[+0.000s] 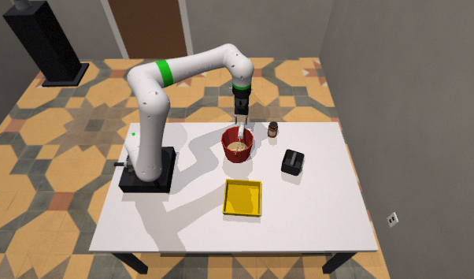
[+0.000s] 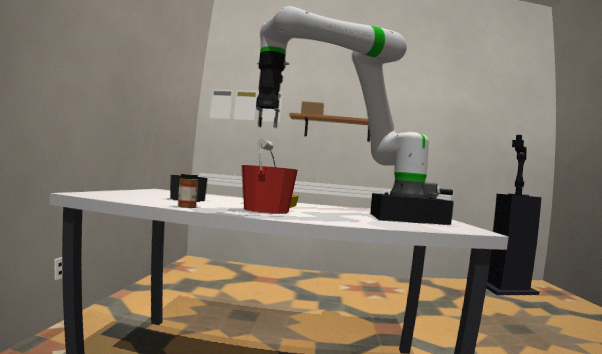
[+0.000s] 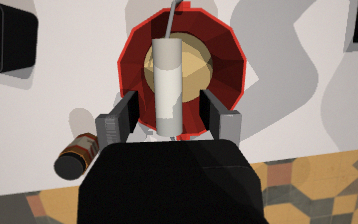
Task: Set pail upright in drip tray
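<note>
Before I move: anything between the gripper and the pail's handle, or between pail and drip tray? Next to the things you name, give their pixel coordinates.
Nothing visible between the open gripper [image 1: 241, 121] [image 2: 268, 125] [image 3: 169, 107] and the handle [image 1: 241, 132] [image 2: 266, 145] [image 3: 168, 85] below it. Pail [image 1: 237, 151] [image 2: 268, 190] [image 3: 230, 62] to tray [image 1: 242, 198] [image 2: 294, 201]: only tabletop, plus the tray's low rim.
</note>
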You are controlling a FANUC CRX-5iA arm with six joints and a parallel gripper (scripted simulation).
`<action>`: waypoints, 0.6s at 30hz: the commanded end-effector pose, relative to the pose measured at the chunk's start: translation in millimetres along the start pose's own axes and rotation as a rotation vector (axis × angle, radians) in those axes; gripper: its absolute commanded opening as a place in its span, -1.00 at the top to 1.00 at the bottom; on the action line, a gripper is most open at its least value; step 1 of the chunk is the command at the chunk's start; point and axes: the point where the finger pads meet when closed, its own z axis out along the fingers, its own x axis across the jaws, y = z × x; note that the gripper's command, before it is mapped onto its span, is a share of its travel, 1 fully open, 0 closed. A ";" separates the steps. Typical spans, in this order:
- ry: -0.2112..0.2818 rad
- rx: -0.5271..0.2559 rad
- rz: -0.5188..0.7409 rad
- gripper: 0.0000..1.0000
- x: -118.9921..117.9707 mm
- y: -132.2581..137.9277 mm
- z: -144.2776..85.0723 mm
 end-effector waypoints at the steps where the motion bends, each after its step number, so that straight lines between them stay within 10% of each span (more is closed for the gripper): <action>1: -0.003 -0.001 0.000 -1.00 -0.5 -0.1 -1.5; 18: -0.003 -0.004 0.000 -1.00 -0.6 0.0 6.9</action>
